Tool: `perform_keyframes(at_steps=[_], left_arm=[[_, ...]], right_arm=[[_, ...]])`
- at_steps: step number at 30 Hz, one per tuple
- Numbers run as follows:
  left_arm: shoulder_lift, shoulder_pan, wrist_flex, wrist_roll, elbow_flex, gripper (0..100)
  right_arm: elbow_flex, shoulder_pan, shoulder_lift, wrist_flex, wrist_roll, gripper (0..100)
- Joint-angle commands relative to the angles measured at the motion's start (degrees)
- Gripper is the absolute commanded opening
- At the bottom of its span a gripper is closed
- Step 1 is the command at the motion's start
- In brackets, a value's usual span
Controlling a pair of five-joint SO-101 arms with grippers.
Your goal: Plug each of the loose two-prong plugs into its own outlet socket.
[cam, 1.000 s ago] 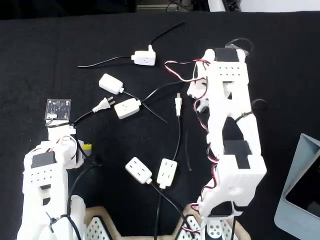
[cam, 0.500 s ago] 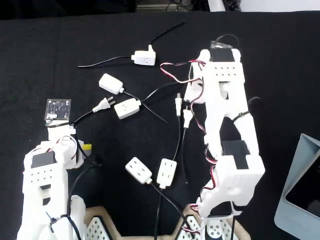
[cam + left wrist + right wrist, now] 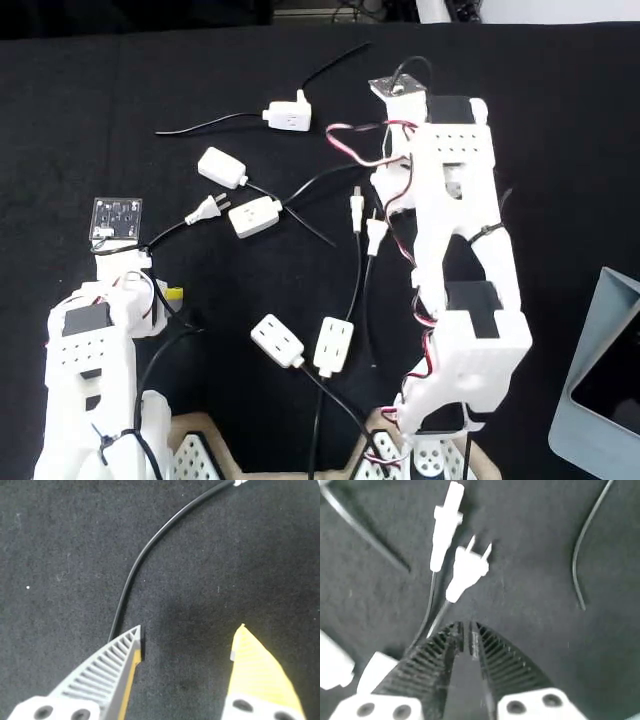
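Observation:
Two white two-prong plugs lie side by side on the black cloth: one point(image 3: 376, 232) point(image 3: 467, 570) just beyond my right gripper's point(image 3: 468, 630) tips, the other point(image 3: 357, 208) point(image 3: 445, 525) beside it. The right gripper is shut, with nothing between its black fingers; the nearer plug's cord runs along one finger. A third loose plug point(image 3: 207, 210) lies mid-left. White outlet sockets sit at the back point(image 3: 290, 117), mid-left point(image 3: 255, 215) and near the front point(image 3: 277, 340) point(image 3: 334, 345). My left gripper point(image 3: 187, 635) is open over bare cloth, with a black cord point(image 3: 135, 570) at its grey finger.
A white adapter block point(image 3: 222, 167) lies left of centre. Black cords cross the middle of the cloth. A grey bin point(image 3: 605, 360) stands at the right edge. A small dark square board point(image 3: 117, 220) sits above the left arm.
The plug next to the right arm came out from under it beside the other plug. The right wrist then turned and drew back slightly. The left arm kept still.

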Motion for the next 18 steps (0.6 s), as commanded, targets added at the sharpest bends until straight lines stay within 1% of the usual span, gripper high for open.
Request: perform_keyframes(at_steps=[1,5,11,15,18], left_arm=[[-1.0,-0.4,-2.1,0.1,0.2,29],[-1.0,-0.4,-2.1,0.1,0.3,29],[-1.0,-0.4,-2.1,0.1,0.3,29],[-1.0,-0.4,-2.1,0.1,0.3,29],[-1.0,-0.4,-2.1,0.1,0.3,29]], right_arm=[[6.2,-2.5,-2.6,-12.2,0.5,2.1],[14.6,-4.4,-2.6,-25.0,0.5,2.1],[22.0,-4.7,-2.5,-38.9,0.5,2.1],[25.4,-2.5,-2.5,-43.6,0.8,2.1],[26.7,0.5,-2.1,-43.6,0.8,2.1]])
